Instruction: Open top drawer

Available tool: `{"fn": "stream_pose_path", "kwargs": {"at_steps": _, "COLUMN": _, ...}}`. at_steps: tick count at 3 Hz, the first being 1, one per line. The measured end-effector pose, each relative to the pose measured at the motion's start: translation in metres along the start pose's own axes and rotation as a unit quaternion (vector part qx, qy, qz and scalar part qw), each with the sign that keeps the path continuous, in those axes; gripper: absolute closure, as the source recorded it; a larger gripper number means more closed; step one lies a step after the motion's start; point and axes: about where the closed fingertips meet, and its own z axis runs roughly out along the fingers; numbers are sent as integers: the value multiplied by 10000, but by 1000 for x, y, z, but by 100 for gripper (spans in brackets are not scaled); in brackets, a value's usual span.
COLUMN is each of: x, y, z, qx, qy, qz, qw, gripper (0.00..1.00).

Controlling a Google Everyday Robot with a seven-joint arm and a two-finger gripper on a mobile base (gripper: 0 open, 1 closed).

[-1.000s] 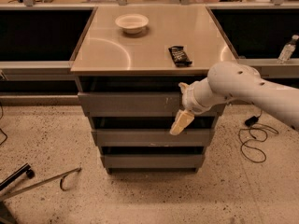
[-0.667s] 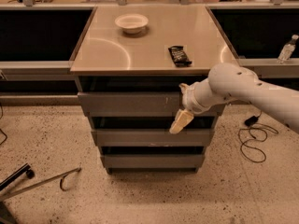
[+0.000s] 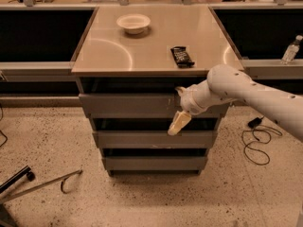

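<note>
The top drawer [image 3: 128, 106] is the widest grey front, just under the tabletop of the cabinet, with a dark gap above it. My gripper [image 3: 178, 119] is at the end of my white arm, which comes in from the right. It sits against the drawer front, right of centre, and reaches down over the gap to the middle drawer. The drawer's tray is hidden.
Two narrower drawer fronts [image 3: 142, 139] [image 3: 154, 163] lie below. On the tabletop [image 3: 109, 51] are a white bowl [image 3: 134, 22] and a black flat object [image 3: 182, 56]. A bottle [image 3: 289, 50] stands on the right ledge. A cable [image 3: 258, 143] and a metal bar [image 3: 42, 183] lie on the floor.
</note>
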Motion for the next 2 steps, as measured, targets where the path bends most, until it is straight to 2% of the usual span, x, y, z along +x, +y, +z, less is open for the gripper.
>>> {"fn": "stream_pose_path", "kwargs": {"at_steps": 1, "x": -5, "y": 3, "z": 15, "qx": -352, "qy": -92, "qz": -135, "qw": 9992, "gripper": 0}}
{"fn": "stream_pose_path", "kwargs": {"at_steps": 2, "x": -18, "y": 25, "z": 5, "qx": -952, "qy": -15, "qz": -376, "qw": 9947, "gripper": 0}}
